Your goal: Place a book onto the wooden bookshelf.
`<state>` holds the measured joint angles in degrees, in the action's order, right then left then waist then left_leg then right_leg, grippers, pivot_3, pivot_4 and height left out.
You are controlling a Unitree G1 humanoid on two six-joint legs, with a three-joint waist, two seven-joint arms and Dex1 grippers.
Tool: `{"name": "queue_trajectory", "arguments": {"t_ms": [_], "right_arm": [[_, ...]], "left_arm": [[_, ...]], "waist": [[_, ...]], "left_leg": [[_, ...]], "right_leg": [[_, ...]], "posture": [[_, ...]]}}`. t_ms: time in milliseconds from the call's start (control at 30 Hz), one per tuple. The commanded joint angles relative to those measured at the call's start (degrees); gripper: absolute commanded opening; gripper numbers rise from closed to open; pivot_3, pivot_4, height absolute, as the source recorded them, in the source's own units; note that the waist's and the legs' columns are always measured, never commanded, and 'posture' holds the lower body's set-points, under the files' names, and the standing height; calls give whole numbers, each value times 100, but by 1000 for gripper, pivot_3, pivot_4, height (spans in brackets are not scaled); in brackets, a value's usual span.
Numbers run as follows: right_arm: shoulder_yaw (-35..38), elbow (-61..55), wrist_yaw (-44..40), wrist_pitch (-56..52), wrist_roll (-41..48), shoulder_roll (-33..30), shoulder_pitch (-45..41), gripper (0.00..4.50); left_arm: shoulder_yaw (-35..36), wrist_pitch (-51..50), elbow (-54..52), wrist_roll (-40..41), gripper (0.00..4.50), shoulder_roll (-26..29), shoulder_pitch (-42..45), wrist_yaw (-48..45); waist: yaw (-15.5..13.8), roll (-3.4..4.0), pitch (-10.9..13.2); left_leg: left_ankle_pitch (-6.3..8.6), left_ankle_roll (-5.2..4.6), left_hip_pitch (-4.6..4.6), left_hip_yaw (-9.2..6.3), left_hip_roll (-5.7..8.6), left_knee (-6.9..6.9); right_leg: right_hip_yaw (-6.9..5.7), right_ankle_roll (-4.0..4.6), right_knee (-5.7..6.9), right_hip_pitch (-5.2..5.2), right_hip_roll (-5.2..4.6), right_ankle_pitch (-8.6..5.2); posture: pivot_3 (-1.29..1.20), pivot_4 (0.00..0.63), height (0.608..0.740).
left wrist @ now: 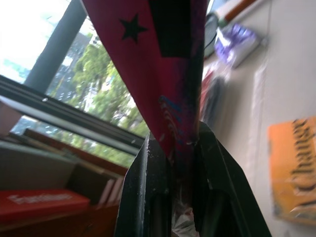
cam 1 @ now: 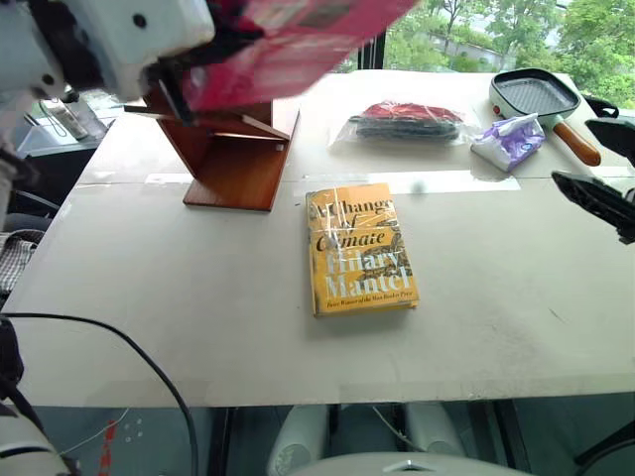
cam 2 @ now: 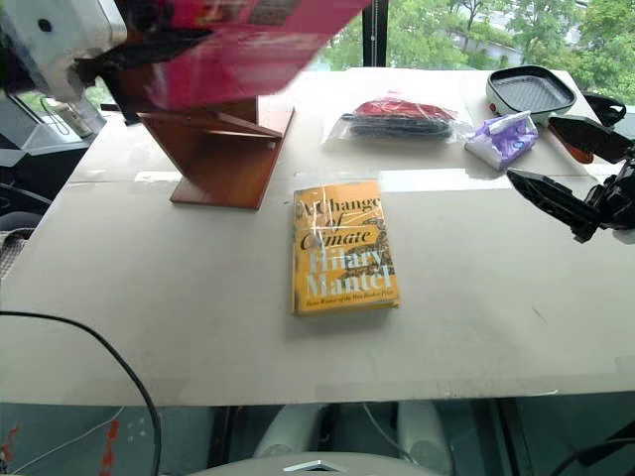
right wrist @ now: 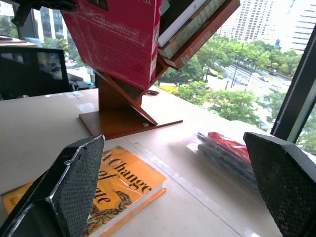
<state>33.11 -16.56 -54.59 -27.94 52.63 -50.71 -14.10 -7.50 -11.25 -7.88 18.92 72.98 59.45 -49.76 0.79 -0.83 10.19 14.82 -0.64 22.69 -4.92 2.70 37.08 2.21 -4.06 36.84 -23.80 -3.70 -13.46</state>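
Table [cam 1: 179,297]: pale, broad, mostly bare around the yellow hardback [cam 1: 360,250] lying flat mid-table. Wooden bookshelf [right wrist: 129,106]: reddish-brown, slanted boards, flat base near the far left edge, several books [right wrist: 190,24] leaning in an upper slot. Book [right wrist: 116,37]: glossy magenta-pink, pale text on cover, held aloft just in front of the shelf's boards. Clear bag [cam 1: 407,123] with red and dark contents, far side. Left gripper [left wrist: 173,163]: clamped on the book's edge. Right gripper [cam 2: 566,169]: spread wide, holding nothing, over the table's right edge.
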Motion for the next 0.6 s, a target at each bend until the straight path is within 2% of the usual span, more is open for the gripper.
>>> {"name": "queue_trajectory", "arguments": {"t_ms": [33, 200, 300, 467, 600], "right_arm": [[141, 140, -93, 312, -35, 114, -117, 4500], [-54, 251, -158, 449, -86, 312, -251, 4500], [-178, 302, -167, 575, -176, 450, -282, 4500], [-223, 203, -130, 587, -149, 553, -274, 4500], [-221, 105, -133, 585, -132, 606, -160, 4500]], "left_arm": [[-128, 1092, 832, -1255, 40, 154, 786, -612], [-478, 1522, 1762, -2268, 40, 312, 986, -1476], [-731, 1273, 2107, -2816, 40, 265, 797, -1875], [-1091, 1144, 2625, -3366, 40, -252, 871, -2208], [-1604, 1625, 3575, -4233, 40, -797, 1240, -2130]], "waist": [[-1, -12, 7], [16, -13, 8], [27, -13, 8], [109, -14, 9], [160, 2, 1]], "left_leg": [[6, -10, 4, -2, 0, 8], [10, -18, 17, 7, 4, 32], [11, -19, 13, 2, 5, 32], [22, -38, 10, 0, 2, 46], [23, -40, -28, 5, 6, 49]], "right_leg": [[-2, 0, 2, 0, 2, 0], [3, -15, 6, 1, -7, -5], [-1, -16, 18, 0, -4, -6], [1, -16, 38, 0, -3, -6], [19, -18, 90, 6, -3, -9]], "posture": [[0, 150, 740], [0, 150, 740], [0, 150, 740], [0, 150, 740], [0, 150, 740]]}}
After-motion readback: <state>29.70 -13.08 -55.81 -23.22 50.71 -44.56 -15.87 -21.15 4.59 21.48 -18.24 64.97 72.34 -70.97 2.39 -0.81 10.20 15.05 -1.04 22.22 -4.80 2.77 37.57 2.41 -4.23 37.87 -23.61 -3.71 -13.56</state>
